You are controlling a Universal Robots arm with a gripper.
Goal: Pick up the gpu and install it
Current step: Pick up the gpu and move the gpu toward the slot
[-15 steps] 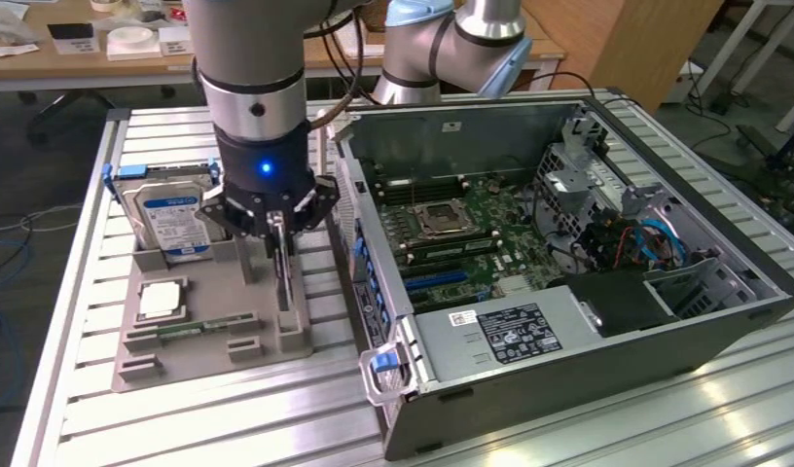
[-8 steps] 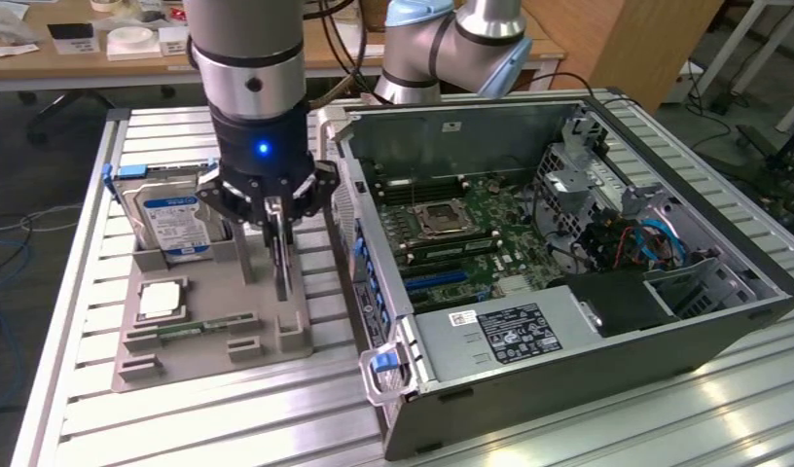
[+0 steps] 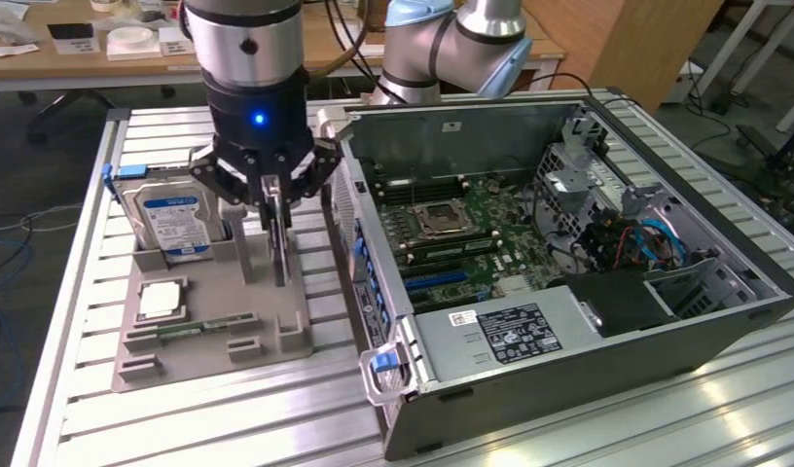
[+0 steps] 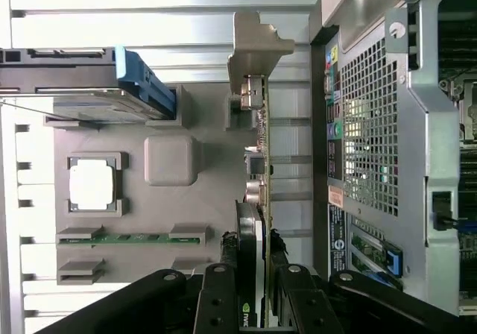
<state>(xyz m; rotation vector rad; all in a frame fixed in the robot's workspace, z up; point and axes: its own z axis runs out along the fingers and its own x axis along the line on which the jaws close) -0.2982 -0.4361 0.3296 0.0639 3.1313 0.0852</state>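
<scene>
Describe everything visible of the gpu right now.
The gpu is a thin dark card with a green board edge and a pale metal bracket at one end. It hangs upright from the gripper over the grey tray, beside the open computer case. The gripper clamps its two faces near the top.

Hand point(image 4: 253, 258) clamped on both faces of the gpu point(image 4: 258, 200), which hangs upright over the grey tray point(image 4: 209, 200). Memory stick point(image 4: 130, 238), processor point(image 4: 92, 184) and hard drive point(image 4: 67, 69) sit in the tray. Computer case point(image 4: 417, 125) is adjacent.
</scene>
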